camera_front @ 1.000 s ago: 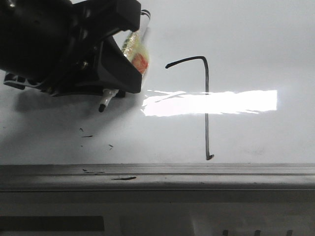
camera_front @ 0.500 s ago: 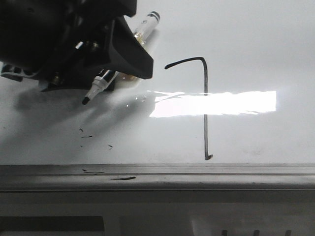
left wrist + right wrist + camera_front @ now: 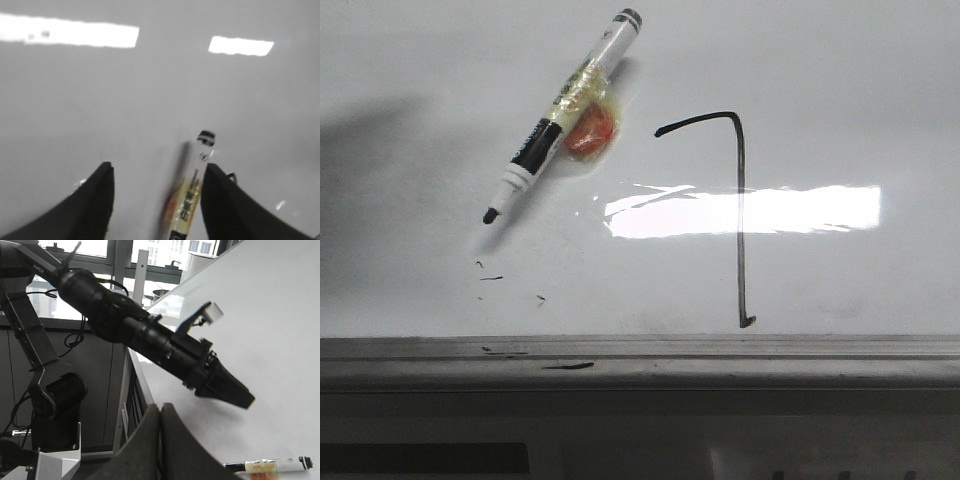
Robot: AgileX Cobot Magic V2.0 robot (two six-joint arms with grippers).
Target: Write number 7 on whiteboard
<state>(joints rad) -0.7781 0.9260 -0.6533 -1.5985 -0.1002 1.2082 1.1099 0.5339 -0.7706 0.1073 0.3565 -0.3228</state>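
The number 7 (image 3: 739, 200) stands in thin black line on the whiteboard (image 3: 840, 80), its stem ending just above the grey rail. A black-and-white marker (image 3: 565, 115) with yellowish tape and an orange blob lies slanted on the board left of the 7, uncapped tip toward the rail. In the left wrist view my left gripper (image 3: 159, 169) hangs open over the marker (image 3: 194, 185), which lies close to one finger (image 3: 220, 200), not held. My right gripper (image 3: 161, 407) is shut on nothing, off the board's edge. No gripper shows in the front view.
Small black flecks (image 3: 490, 276) mark the board below the marker tip, with more dashes on the grey rail (image 3: 720, 352). In the right wrist view the left arm (image 3: 150, 340) reaches over the whiteboard (image 3: 270, 315), the marker (image 3: 270, 465) beneath it.
The left gripper has let go of the marker and drawn back out of the front view. The marker now lies free on the board. The 7 is unchanged.
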